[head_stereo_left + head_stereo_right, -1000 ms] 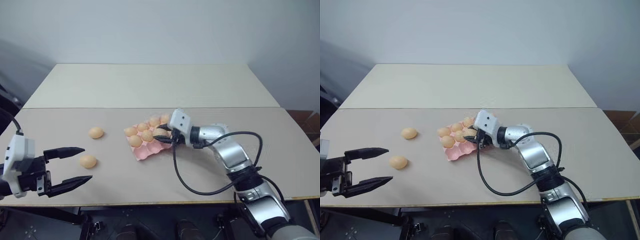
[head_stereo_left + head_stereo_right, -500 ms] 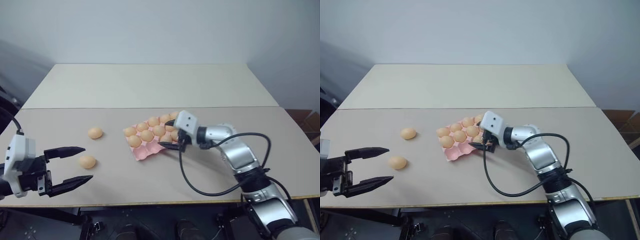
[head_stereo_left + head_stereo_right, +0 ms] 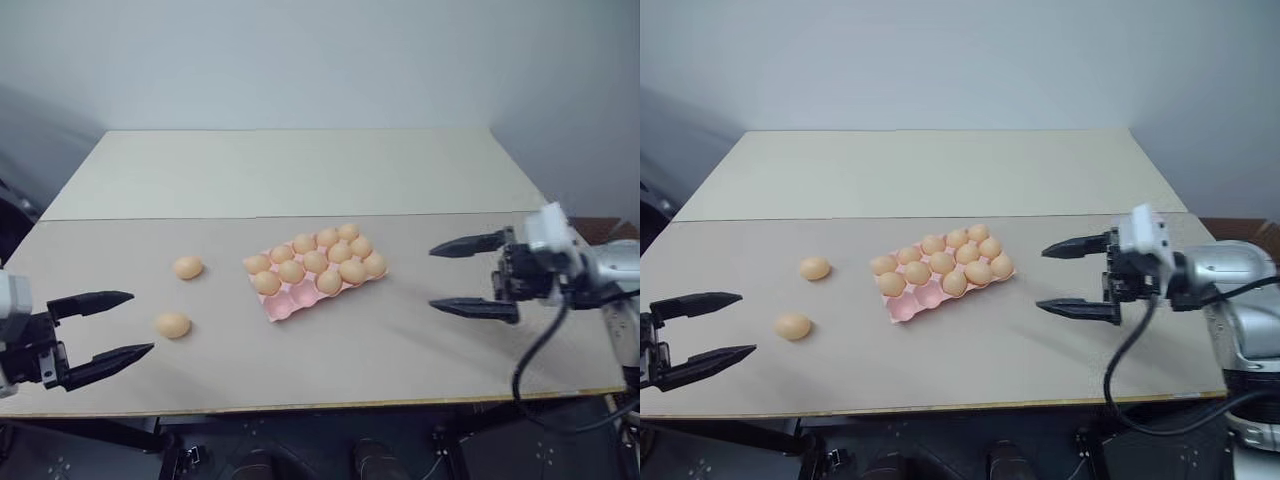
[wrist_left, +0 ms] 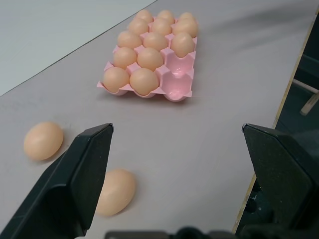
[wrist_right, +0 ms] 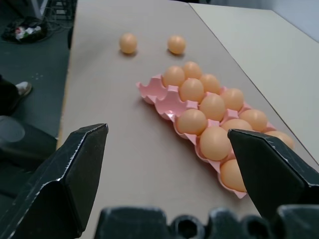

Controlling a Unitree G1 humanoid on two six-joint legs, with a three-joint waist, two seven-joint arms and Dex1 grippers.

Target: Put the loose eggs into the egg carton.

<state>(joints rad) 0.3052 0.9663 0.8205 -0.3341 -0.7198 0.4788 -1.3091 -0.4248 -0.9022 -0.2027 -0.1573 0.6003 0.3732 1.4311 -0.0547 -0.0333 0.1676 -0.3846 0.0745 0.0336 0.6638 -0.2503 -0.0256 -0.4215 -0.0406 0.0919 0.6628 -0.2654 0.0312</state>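
Observation:
The pink egg carton [image 3: 290, 304] lies mid-table with several orange-tan eggs in its cups; two cups at its near-left end stand bare [image 4: 177, 85]. Two loose eggs rest on the table to its left, one farther back [image 3: 187, 267] and one nearer the front [image 3: 172, 325]. My left gripper [image 3: 141, 322] is open at the table's front left, its fingers pointing at the nearer egg from a short way off, holding nothing. My right gripper [image 3: 432, 277] is open and bare, well to the right of the carton and pointing toward it.
The tabletop [image 3: 330, 365] is beige, with a seam to a second, paler table [image 3: 300, 170] behind. Its front edge runs close under both grippers. A black cable [image 3: 530, 360] hangs from my right arm at the right side.
My right gripper was shut at the carton's right end; it has opened and drawn far off to the right. One more egg sits in the carton. The left gripper edged slightly left.

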